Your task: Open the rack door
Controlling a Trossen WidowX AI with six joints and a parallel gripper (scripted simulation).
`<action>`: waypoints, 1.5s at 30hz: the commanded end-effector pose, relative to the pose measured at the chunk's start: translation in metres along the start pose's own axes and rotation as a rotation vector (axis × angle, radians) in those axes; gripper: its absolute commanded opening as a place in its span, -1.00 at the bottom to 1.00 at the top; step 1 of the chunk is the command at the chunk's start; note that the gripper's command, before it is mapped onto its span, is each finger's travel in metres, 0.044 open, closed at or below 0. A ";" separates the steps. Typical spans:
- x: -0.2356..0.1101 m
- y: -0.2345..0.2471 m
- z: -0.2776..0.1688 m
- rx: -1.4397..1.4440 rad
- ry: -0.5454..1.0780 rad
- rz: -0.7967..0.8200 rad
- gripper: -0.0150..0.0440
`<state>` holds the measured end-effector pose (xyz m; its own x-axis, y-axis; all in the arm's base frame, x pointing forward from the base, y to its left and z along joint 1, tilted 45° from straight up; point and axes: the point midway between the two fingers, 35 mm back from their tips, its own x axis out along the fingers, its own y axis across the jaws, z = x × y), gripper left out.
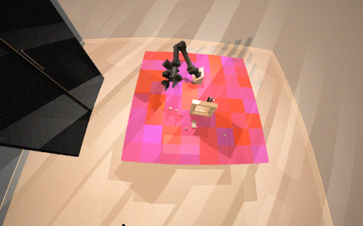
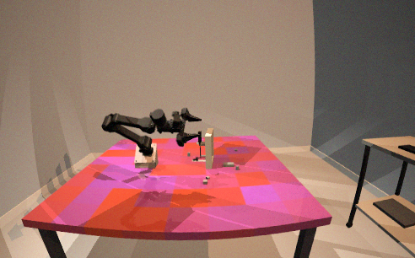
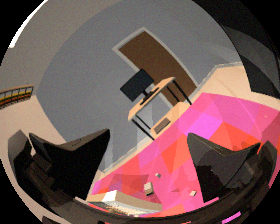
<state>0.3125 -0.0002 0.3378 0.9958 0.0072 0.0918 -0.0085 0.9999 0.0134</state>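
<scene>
The pale rack (image 1: 204,114) (image 2: 209,152) stands upright on the table; its top shows at the bottom of the wrist view (image 3: 117,195). A dark handle (image 1: 210,100) (image 2: 200,145) is on its arm-facing side and looks upright in the exterior view. The door shows no clear swing away from the frame, but its exact angle and the handle's turn are too small to tell. My gripper (image 1: 170,84) (image 2: 199,127) (image 3: 149,135) is open and empty. It is above the table, to one side of the rack in the top view, and does not hold the handle.
Small pale blocks lie near the rack, including two loose ones (image 1: 170,108) (image 1: 175,110) on the gripper's side and a larger one (image 1: 194,125) (image 2: 229,164) (image 3: 149,188) beyond the rack. The arm's base (image 2: 146,163) stands on the patchwork table (image 1: 152,134) (image 2: 214,215). A desk (image 2: 396,141) stands apart.
</scene>
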 end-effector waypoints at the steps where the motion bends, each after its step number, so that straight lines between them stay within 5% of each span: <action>1: 0.001 0.000 -0.001 0.002 0.004 0.000 0.78; 5: 0.012 0.008 -0.014 0.038 0.088 0.009 0.50; 23: 0.049 0.059 -0.093 0.101 0.542 0.012 0.50; 45: 0.046 0.127 -0.180 -0.028 0.988 -0.055 0.50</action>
<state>0.3745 0.1214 0.1719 0.6630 -0.0145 -0.7485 0.0094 0.9999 -0.0110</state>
